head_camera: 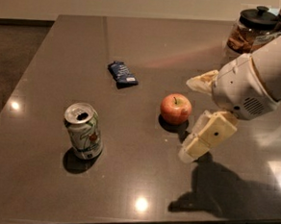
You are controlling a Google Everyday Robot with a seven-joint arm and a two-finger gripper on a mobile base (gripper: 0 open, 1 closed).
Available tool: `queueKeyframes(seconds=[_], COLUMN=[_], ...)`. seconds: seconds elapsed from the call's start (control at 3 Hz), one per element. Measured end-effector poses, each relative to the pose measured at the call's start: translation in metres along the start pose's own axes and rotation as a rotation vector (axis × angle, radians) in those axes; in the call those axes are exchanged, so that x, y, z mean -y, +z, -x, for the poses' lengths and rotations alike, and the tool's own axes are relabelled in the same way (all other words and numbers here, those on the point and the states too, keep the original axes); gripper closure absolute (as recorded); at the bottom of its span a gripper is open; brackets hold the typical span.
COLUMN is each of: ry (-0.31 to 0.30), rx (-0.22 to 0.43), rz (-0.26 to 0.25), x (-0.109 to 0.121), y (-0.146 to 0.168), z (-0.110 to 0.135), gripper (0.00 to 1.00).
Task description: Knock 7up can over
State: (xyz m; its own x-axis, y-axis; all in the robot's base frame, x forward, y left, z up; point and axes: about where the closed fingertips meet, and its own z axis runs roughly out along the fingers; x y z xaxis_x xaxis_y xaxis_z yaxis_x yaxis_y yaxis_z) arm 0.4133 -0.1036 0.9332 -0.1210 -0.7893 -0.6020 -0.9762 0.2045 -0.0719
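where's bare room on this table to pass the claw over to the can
Bare: the stretch between can and apple, the front strip below both, and the far edge behind the bar. Crowded: right side, where the claw hangs just right of the apple, a jar behind it.

The white arm (278,60) comes in from the upper right, wrist (241,90) bent downward. Its cream pincer (208,136) slants down-left, low over the desk's (126,180) right side.

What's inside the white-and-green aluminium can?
The white-and-green aluminium can shows only a dark opening in its silver top; contents hidden. The cream gripper hangs right of the round red apple.
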Motion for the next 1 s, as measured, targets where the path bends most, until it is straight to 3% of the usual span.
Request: queueKeyframes(seconds=[0.67, 1.0], ry=[0.000, -0.009], rx=[0.185, 0.266], rz=[0.090, 0.134], x=[-0.032, -0.045], y=[0.064, 0.107], z=[0.043, 0.081], gripper=[0.00, 0.00])
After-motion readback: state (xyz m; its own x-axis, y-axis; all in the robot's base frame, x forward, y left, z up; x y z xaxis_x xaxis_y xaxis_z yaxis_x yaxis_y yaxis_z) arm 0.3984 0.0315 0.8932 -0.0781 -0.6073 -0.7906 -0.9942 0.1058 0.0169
